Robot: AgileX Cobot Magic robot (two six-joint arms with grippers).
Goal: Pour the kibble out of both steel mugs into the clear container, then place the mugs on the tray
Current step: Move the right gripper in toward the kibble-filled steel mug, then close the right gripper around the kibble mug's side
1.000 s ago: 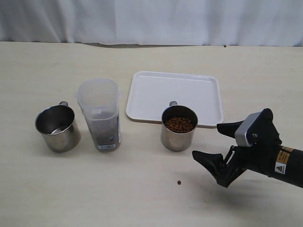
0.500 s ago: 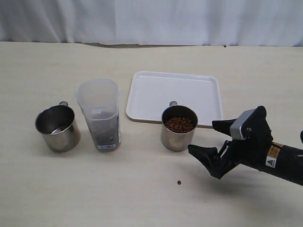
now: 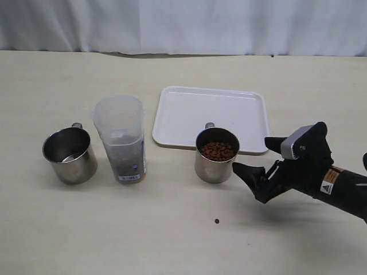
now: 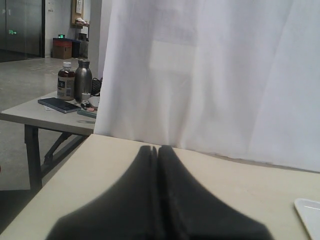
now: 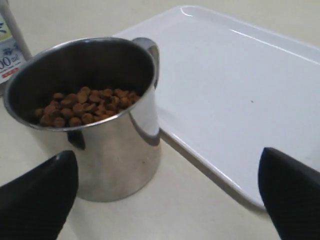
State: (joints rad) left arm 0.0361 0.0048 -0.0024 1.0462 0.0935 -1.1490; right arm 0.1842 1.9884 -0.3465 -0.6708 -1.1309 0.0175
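A pale beige worktop (image 3: 172, 240) fills the frame, with a white curtain (image 3: 183, 23) along the top. At centre, a steel mug (image 3: 215, 166) of kibble (image 3: 217, 150) stands before the tray (image 3: 212, 112). The clear container (image 3: 120, 140) and the empty mug (image 3: 69, 156) are at left. The right claw (image 3: 251, 153) gapes wide beside the full mug; the left claw (image 4: 156, 148) is pinched together.

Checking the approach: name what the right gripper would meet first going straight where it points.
The kibble-filled steel mug, just ahead of the open right gripper; it looks roughly lined up, though depth is unclear.

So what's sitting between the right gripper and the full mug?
Nothing, just bare table between right gripper and full mug, per the exterior view.
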